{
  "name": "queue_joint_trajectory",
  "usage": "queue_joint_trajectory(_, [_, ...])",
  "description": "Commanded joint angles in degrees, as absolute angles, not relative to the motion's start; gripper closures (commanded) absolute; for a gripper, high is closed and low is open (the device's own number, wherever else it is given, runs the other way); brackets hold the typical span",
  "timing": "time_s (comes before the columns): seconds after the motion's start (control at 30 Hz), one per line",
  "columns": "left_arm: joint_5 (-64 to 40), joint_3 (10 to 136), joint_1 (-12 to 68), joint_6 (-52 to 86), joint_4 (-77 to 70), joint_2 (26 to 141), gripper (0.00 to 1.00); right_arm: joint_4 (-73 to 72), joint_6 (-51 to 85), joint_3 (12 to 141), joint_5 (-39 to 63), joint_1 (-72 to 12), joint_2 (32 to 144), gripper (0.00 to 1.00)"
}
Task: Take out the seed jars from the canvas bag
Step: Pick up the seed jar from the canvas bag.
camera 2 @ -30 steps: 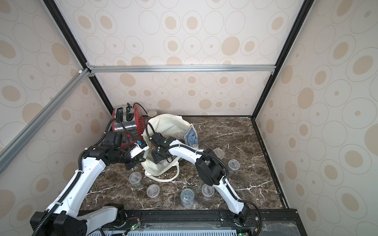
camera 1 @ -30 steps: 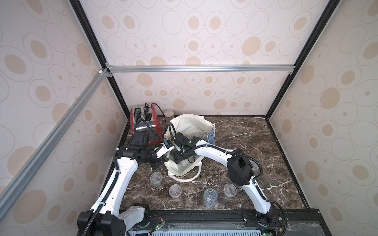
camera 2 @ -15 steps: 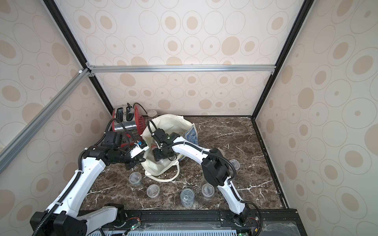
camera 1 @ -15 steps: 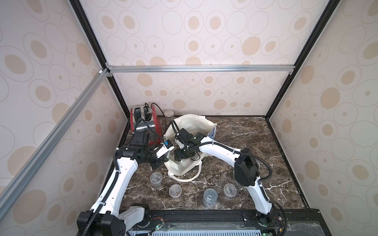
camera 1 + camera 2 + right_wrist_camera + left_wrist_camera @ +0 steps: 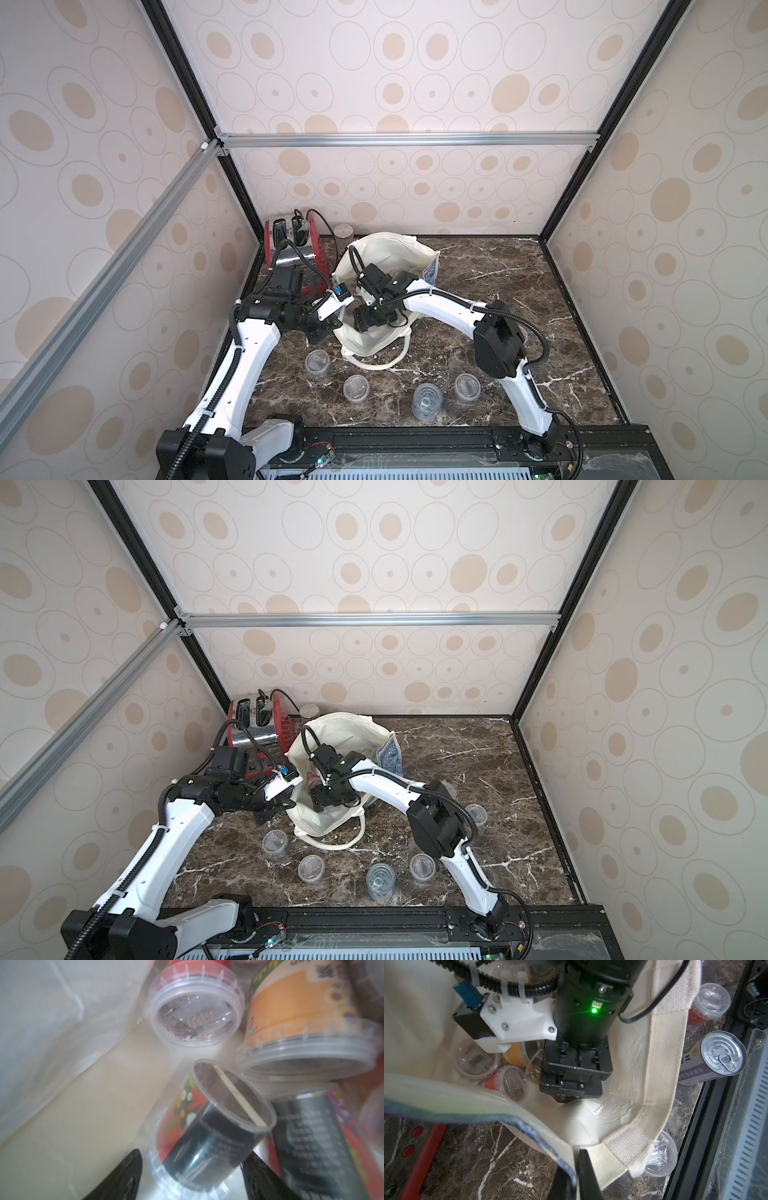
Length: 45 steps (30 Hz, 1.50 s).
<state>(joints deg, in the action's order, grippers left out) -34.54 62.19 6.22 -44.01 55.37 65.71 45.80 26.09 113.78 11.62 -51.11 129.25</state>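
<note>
- We look down on a cream bag (image 5: 388,253) standing open on a dark marble table (image 5: 519,282), with two robot arms reaching to it.
- Done, as we judge it: five clear jars (image 5: 311,868) stand on the table outside the bag. Three are in a loose row near the front edge, and two are farther off, beside and partly behind the right arm.
- A metal can (image 5: 379,881) stands in that row; it is not a seed jar.
- Left to do: the wrist views show at least four more jars lying tumbled in the bottom of the bag, with red, orange and dark labels. More may be hidden under them.
- The left claw (image 5: 575,1180) is closed, pinching the bag's rim and holding its mouth open.
- The right claw (image 5: 192,1155) is down inside the bag. Its jaws stand apart on either side of one tilted jar (image 5: 218,1105) with a red and black label. We cannot tell whether they press it; it looks to rest on the bag floor.
- We judge the task partly done, with this jar next to be lifted out.
</note>
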Motion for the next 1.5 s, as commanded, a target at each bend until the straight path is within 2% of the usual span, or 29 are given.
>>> queue_joint_trajectory(0.0, [-36.4,64.6,6.5,-46.1,57.0,65.6,0.96,48.0,28.6,116.6,11.3,-50.8,132.6,0.22])
queue_joint_trajectory(0.23, [-36.5,64.1,6.4,-46.4,56.8,65.7,0.96,47.5,34.6,117.7,9.4,-51.0,134.6,0.2])
queue_joint_trajectory(0.43, [-36.6,64.5,6.4,-46.8,57.3,65.6,0.96,46.4,36.7,117.3,10.3,-50.9,134.0,0.3])
queue_joint_trajectory(0.83, [-34.6,65.1,6.4,-45.9,57.3,65.0,0.95,43.1,37.4,110.7,9.2,-50.6,121.9,0.36])
queue_joint_trajectory(1.0, [-34.4,69.0,6.4,-45.5,58.0,65.3,0.91,43.9,37.9,111.7,9.7,-50.6,119.3,0.37])
queue_joint_trajectory(1.03, [-34.0,70.4,6.4,-45.5,58.4,65.1,0.86,44.0,38.4,111.7,10.0,-50.5,118.5,0.37])
queue_joint_trajectory(1.07, [-33.6,71.7,6.4,-45.5,58.6,64.8,0.74,44.1,38.9,111.5,10.6,-50.5,117.5,0.36])
queue_joint_trajectory(1.13, [-33.5,74.2,6.5,-46.0,58.9,64.2,0.58,44.0,39.1,111.1,11.8,-50.5,115.3,0.37])
queue_joint_trajectory(1.17, [-33.8,75.7,6.5,-46.9,59.5,64.1,0.47,44.1,38.9,110.9,12.2,-50.5,113.9,0.37])
queue_joint_trajectory(1.2, [-34.1,77.1,6.4,-47.5,59.9,64.1,0.31,44.4,38.7,110.8,12.3,-50.5,112.9,0.37])
queue_joint_trajectory(1.3, [-35.7,82.1,6.4,-49.4,61.4,64.7,0.05,46.3,38.0,110.7,12.0,-50.3,109.7,0.36])
queue_joint_trajectory(1.33, [-36.9,83.6,6.5,-49.4,61.8,65.2,0.02,46.9,38.0,110.7,12.1,-50.1,108.6,0.36])
queue_joint_trajectory(1.47, [-43.9,88.5,6.5,-54.4,63.0,67.3,0.02,47.7,37.4,110.5,12.6,-49.2,104.7,0.36])
